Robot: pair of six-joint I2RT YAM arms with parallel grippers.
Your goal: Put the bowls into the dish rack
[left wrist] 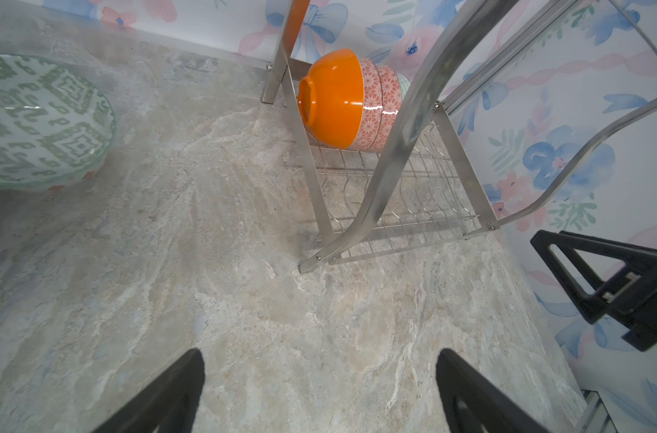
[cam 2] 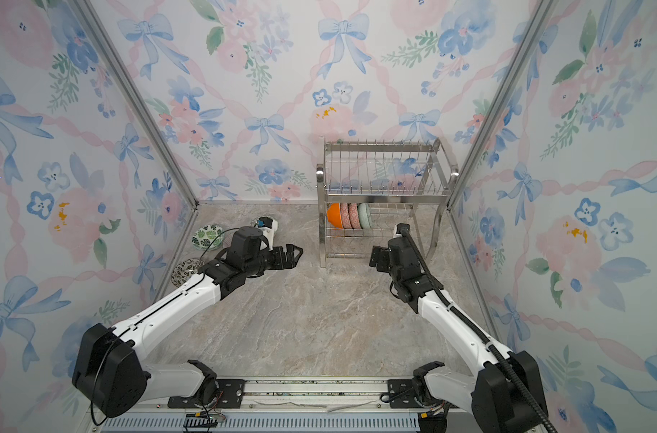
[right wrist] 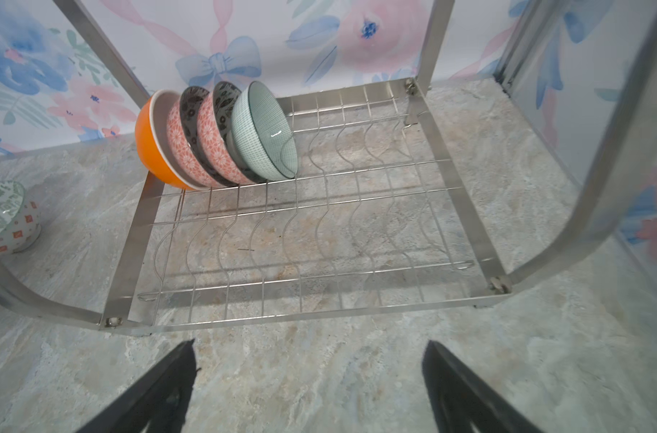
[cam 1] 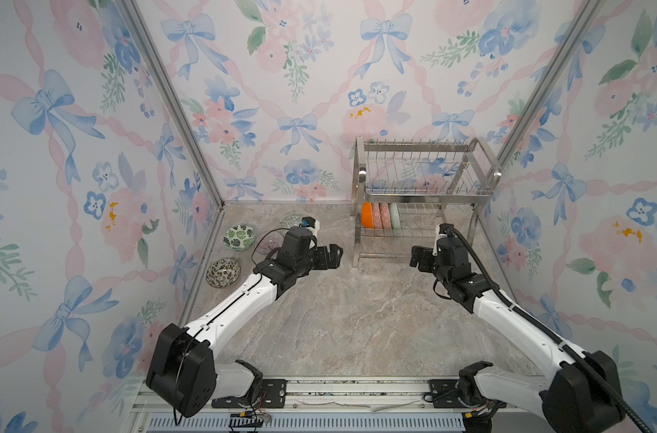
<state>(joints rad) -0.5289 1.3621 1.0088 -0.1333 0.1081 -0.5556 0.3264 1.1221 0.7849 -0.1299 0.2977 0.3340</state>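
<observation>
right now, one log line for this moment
left gripper open, empty | right gripper open, empty | racked bowls: four, lower tier of rack | loose bowls: four, on table

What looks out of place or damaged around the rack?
Nothing stands out. The racked bowls stand on edge in the dish rack, nested at one end of its lower tier; the loose bowls sit upright on the table. No spills, no chips.

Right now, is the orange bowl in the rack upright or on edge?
On edge: the orange bowl stands in the dish rack's lower tier, rim facing the pink bowl.
</observation>
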